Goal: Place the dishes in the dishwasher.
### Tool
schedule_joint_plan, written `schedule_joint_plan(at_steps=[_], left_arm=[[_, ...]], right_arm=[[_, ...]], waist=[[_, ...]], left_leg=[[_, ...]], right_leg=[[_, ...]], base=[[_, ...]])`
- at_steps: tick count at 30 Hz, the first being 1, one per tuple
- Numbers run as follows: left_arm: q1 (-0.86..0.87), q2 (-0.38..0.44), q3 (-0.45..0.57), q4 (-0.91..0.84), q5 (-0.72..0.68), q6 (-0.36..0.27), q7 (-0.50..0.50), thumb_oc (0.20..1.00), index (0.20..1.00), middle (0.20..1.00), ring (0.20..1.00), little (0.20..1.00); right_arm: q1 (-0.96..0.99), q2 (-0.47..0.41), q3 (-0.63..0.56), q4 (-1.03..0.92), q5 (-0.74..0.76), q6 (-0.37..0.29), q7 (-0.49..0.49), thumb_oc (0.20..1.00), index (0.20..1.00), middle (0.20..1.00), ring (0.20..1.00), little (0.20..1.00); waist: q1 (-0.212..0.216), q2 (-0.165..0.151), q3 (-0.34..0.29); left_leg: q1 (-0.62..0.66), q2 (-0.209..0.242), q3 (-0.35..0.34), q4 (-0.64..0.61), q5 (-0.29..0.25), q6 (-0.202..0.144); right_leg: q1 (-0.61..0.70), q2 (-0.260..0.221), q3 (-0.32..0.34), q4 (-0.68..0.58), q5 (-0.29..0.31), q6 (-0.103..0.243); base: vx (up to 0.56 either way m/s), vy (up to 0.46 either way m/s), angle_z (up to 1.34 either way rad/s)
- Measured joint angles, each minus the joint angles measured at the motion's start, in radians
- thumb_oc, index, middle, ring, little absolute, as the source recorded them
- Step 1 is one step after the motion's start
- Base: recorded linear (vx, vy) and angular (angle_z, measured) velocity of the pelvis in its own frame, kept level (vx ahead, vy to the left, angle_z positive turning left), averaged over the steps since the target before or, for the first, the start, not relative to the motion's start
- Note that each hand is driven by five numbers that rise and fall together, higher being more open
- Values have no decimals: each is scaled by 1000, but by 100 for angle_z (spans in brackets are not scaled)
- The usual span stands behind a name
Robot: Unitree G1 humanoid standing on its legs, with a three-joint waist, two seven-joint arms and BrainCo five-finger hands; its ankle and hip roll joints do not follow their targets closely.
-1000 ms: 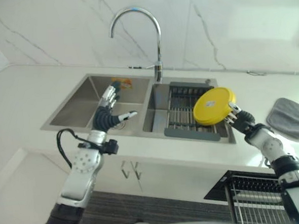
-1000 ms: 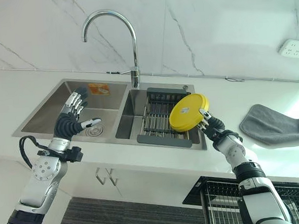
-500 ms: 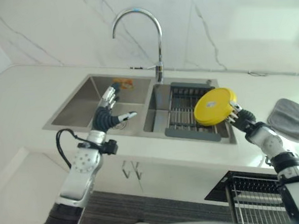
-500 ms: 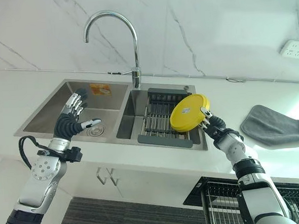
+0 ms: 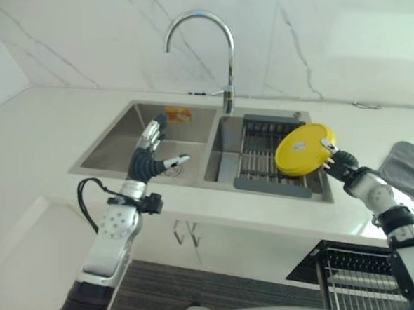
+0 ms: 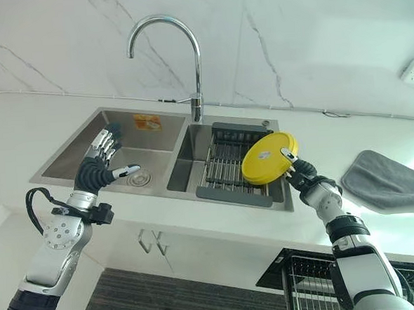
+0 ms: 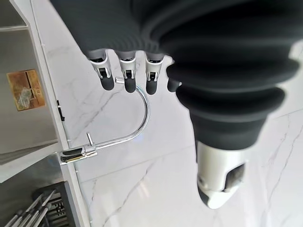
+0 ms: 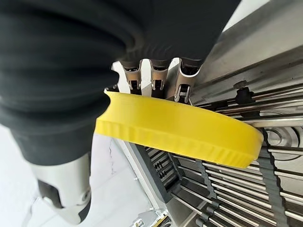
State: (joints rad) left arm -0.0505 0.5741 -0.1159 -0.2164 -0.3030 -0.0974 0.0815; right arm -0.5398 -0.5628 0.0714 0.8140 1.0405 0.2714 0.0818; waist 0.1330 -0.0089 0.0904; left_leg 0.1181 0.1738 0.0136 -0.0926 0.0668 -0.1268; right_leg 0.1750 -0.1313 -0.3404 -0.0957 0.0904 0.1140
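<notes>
One yellow plate [image 6: 268, 158] is held on edge above the right basin of the steel double sink [image 6: 122, 142], pinched between the thumb and the fingers [image 8: 156, 80] of the right robot hand [image 6: 303, 176]. The plate is tilted, its flat face turned toward the camera of the head, and it hangs over the dark drying rack [image 6: 225, 169] that is set in that basin. In the right wrist view the ribbed rim of the plate is seen crossing in front of the fingers, with the bars of the rack behind it.

The left robot hand [image 6: 98, 161] is held over the left basin near the drain [image 6: 139, 177], fingers straight and spread, thumb stuck out to the side, nothing in it. An orange label [image 6: 147, 121] is stuck on the rear wall of that basin. A curved chrome tap [image 6: 176, 51] rises behind the divider. On the white tabletop [image 6: 22, 124] right of the sink a grey cloth [image 6: 388, 182] is laid. A wire dishwasher rack [image 6: 306, 282] is seen below the tabletop edge at the lower right.
</notes>
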Motion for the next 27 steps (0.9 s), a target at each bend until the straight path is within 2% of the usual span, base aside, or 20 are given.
schedule_joint_plan(at_steps=[27], left_arm=[[0, 21, -4, 5, -31, 30, -7, 1000, 1000, 1000, 1000, 1000]], right_arm=[[-66, -26, 38, 93, -42, 28, 21, 1000, 1000, 1000, 1000, 1000]], waist=[[21, 0, 0]], left_leg=[[5, -1, -7, 0, 3, -5]], right_leg=[[10, -1, -8, 0, -4, 2]], base=[[7, 0, 0]])
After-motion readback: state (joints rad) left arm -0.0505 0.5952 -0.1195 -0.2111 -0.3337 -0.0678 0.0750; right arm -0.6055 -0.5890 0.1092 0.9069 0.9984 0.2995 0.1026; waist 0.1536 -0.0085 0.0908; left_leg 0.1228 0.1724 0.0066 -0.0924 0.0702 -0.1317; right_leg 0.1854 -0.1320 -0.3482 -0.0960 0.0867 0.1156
